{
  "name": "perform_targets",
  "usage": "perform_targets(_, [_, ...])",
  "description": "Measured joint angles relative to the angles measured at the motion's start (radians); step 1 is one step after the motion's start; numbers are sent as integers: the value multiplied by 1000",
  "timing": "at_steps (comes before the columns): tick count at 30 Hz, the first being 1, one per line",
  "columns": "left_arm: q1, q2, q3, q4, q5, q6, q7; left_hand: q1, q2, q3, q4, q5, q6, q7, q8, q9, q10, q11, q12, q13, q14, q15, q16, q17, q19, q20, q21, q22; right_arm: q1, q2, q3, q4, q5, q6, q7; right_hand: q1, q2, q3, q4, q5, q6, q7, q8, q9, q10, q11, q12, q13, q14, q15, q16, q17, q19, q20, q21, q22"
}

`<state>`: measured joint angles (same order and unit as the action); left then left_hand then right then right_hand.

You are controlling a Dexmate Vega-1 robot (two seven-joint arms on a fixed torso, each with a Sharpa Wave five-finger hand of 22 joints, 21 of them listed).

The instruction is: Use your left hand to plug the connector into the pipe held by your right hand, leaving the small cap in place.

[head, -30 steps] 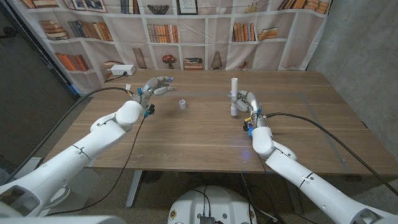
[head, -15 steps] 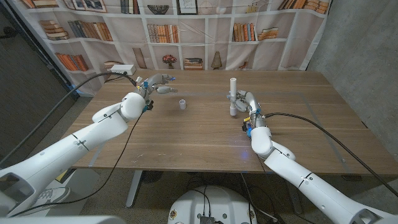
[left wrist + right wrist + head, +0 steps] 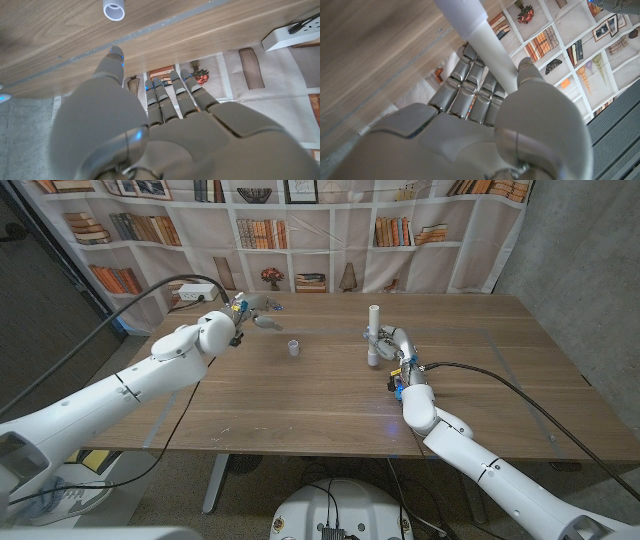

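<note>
A white pipe [image 3: 374, 320] stands upright in my right hand [image 3: 392, 345] at the table's middle right; in the right wrist view the fingers [image 3: 470, 90] wrap around the pipe [image 3: 485, 45]. A small white tubular connector [image 3: 293, 348] stands on the wood, left of the pipe. My left hand [image 3: 257, 315] hovers behind and left of that connector, fingers spread and holding nothing. The left wrist view looks over this hand [image 3: 150, 125] to the connector [image 3: 114, 9], which lies beyond the fingertips, untouched.
A white power strip [image 3: 197, 293] with a cable lies at the table's back left corner, near my left hand. A bookshelf-print curtain [image 3: 300, 230] hangs behind the table. Bare wood [image 3: 300, 400] stretches between both arms toward the front edge.
My left wrist has turned, the hand staying in nearly the same place. The connector stayed put, and the right hand kept the pipe upright.
</note>
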<state>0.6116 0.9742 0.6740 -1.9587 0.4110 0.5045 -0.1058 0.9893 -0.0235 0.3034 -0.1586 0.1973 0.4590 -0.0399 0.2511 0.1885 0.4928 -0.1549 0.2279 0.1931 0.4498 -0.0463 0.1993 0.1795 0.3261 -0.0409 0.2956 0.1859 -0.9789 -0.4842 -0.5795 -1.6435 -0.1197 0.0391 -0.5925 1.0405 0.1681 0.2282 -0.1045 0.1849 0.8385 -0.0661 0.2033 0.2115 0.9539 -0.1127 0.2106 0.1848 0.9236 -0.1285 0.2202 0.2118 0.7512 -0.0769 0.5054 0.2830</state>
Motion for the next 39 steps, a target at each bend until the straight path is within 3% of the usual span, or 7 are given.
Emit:
perform_targets(5, [-43, -3, 32, 5, 69, -8, -78, 0, 0, 0, 0, 0, -1, -30, -4, 5, 3, -14, -7, 0, 1, 0, 0, 0, 22, -1, 8, 3, 0, 1, -1, 1, 0, 4, 0, 1, 1, 0, 0, 0, 0, 0, 0, 0, 0, 0, 0, 0, 0, 0, 0, 0, 0, 0, 0, 0])
perform_targets(11, [-79, -16, 61, 17, 164, -43, -164, 11, 11, 1, 9, 0, 14, -46, -4, 5, 13, -25, -7, 1, 24, -2, 5, 5, 62, 0, 22, 3, -1, 1, -1, -1, -2, 5, -1, 1, 2, 0, 0, 0, 3, 3, -3, 0, 0, 0, 0, 0, 0, 0, 0, 4, 0, 0, 0, 0])
perform_targets(16, [-106, -37, 86, 39, 239, -90, -235, 24, 24, 8, 16, 0, 18, -42, -4, 5, 18, -23, -7, 5, 33, 0, 5, 9, 95, 5, 34, 8, -4, 1, -1, -7, -3, 5, -1, 1, 2, 3, -3, 0, 3, 3, -3, 0, 0, 0, 0, 0, 0, 0, 0, 5, 0, 0, 5, 0])
perform_targets(23, [-128, -67, 106, 71, 307, -138, -288, 40, 39, 20, 14, 0, 18, -42, -4, 5, 18, -23, -7, 8, 33, 0, 5, 14, 95, 6, 37, 8, -10, -2, 0, -16, -3, 1, 1, 1, 2, 4, -4, -4, 3, 3, 0, 0, 0, 0, 0, 0, 0, 0, 0, 5, -4, -4, 8, -5])
perform_targets(39, [-138, -144, 125, 157, 400, -211, -318, 75, 57, 34, 8, -9, 18, -42, -11, 10, 12, -18, -7, 19, 29, -4, 13, 28, 117, 34, 41, 7, -13, -9, 2, -30, -5, -13, 13, 1, 2, 8, -8, -7, 3, 3, 0, 0, 4, -4, 0, 0, 0, 0, 0, 5, -3, -4, 14, -5])
